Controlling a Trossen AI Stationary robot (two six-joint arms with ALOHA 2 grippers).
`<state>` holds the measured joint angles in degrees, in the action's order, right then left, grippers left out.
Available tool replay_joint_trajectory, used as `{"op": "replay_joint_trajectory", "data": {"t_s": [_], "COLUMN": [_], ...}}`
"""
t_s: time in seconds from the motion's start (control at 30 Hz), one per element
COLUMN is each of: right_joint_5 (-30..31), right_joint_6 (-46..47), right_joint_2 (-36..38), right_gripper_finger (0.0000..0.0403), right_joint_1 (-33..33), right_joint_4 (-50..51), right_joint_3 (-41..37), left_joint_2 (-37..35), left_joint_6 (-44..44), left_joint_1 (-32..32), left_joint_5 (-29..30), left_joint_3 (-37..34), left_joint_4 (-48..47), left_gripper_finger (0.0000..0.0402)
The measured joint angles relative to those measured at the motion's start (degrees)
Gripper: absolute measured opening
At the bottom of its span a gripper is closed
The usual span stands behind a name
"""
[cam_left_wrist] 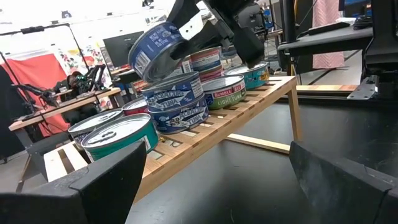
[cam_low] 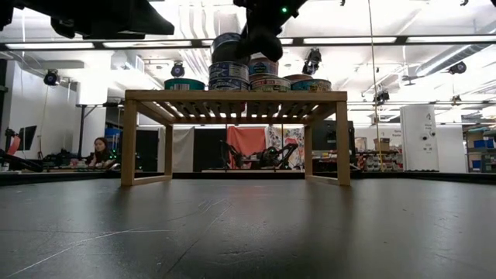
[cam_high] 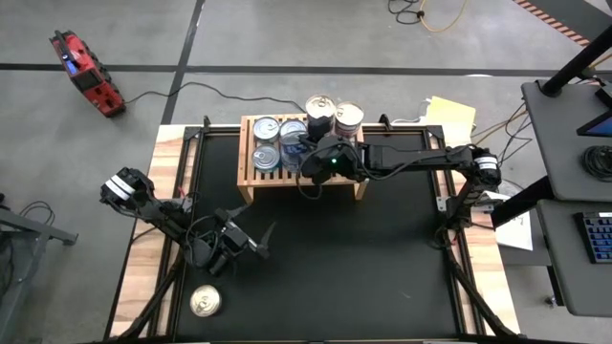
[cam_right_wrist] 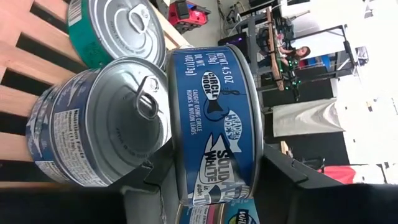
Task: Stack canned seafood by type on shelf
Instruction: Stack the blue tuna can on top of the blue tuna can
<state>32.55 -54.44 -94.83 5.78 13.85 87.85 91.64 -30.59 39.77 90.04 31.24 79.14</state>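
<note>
The light-wood shelf (cam_high: 251, 182) stands at the table's far middle with several tins on its slats. My right gripper (cam_high: 306, 153) reaches over it from the right, shut on a blue-labelled tin (cam_left_wrist: 163, 46). That tin hangs tilted just above a stack of two blue tins (cam_left_wrist: 177, 102). A teal tin (cam_left_wrist: 118, 134) and other tins (cam_left_wrist: 224, 90) stand beside the stack. One silver-lidded tin (cam_high: 204, 302) lies on the table near its front left. My left gripper (cam_high: 256, 239) hovers open, level, over the table's left middle. My right gripper pinches the blue tin across its height, one finger (cam_right_wrist: 152, 174) on the lid side and the other (cam_right_wrist: 283, 171) on the bottom side. The fingers come slanting down from the table's right. The tin is tilted over the blue stack; whether its lower rim (cam_left_wrist: 149, 76) touches the stack I cannot tell.
Two taller stacks of tins (cam_high: 335, 115) stand at the shelf's far right. Open black mat lies in front of the shelf. Cables (cam_high: 201, 244) trail by the left arm. A person (cam_low: 99, 151) sits in the room far behind.
</note>
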Motion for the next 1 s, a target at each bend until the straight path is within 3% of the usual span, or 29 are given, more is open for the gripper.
{"op": "replay_joint_trajectory", "data": {"t_s": [0.47,1.0], "right_joint_5": [0.0,0.0], "right_joint_6": [0.5,3.5], "right_joint_2": [-0.2,-0.2], "right_gripper_finger": [0.0148,0.0199], "right_joint_1": [0.0,-0.2], "right_joint_4": [1.0,0.9], "right_joint_3": [0.0,0.0], "left_joint_2": [0.0,0.0], "left_joint_6": [0.6,1.1], "left_joint_1": [0.0,0.0], "left_joint_5": [0.0,0.0], "left_joint_3": [0.0,0.0], "left_joint_4": [-0.1,-0.5], "left_gripper_finger": [0.0380,0.0380]}}
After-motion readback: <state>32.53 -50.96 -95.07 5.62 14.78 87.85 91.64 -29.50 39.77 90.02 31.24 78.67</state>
